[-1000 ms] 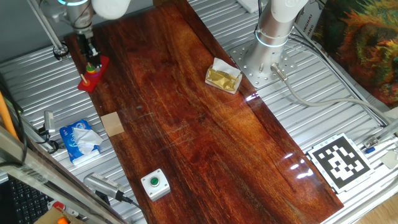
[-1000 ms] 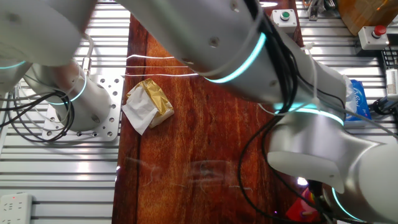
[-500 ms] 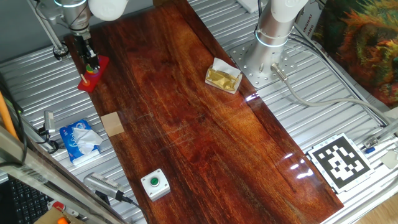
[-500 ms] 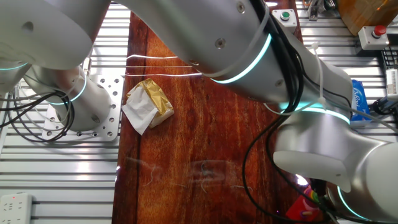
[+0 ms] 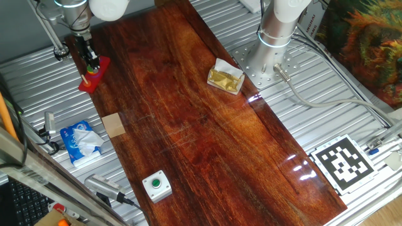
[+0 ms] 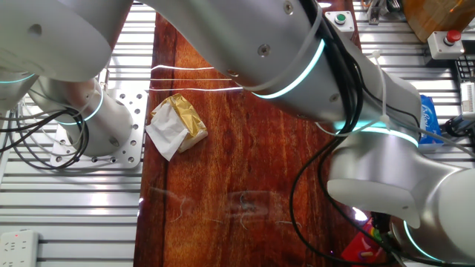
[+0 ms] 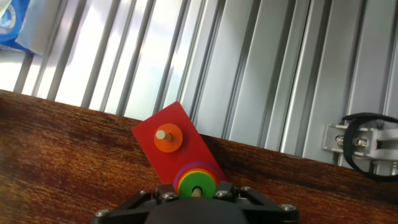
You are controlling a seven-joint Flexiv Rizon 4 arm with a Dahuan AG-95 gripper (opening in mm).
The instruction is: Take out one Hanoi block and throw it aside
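Observation:
The red peg base (image 5: pixel 103 64) lies at the far left corner of the wooden table. In the hand view the base (image 7: pixel 180 121) holds an orange ring (image 7: pixel 168 142) on one peg and a stack of coloured rings on another. The green Hanoi block (image 7: pixel 198 180) tops that stack, with the peg showing in its hole. My gripper (image 7: pixel 198 194) is down over the stack, its jaws against the green block's two sides. It lies flat on the stack. In the other fixed view the arm hides most of the base (image 6: pixel 362 250).
A gold crumpled wrapper (image 5: pixel 225 77) lies by the table's right edge. A wooden block (image 5: pixel 114 124), a blue tissue pack (image 5: pixel 80 141) and a green button box (image 5: pixel 156 184) sit near the left edge. Ribbed metal and a clamp (image 7: pixel 360 146) lie beyond the table edge.
Since a second ago my gripper has shifted slightly and settled down over the ring stack. It has held still for the last half second.

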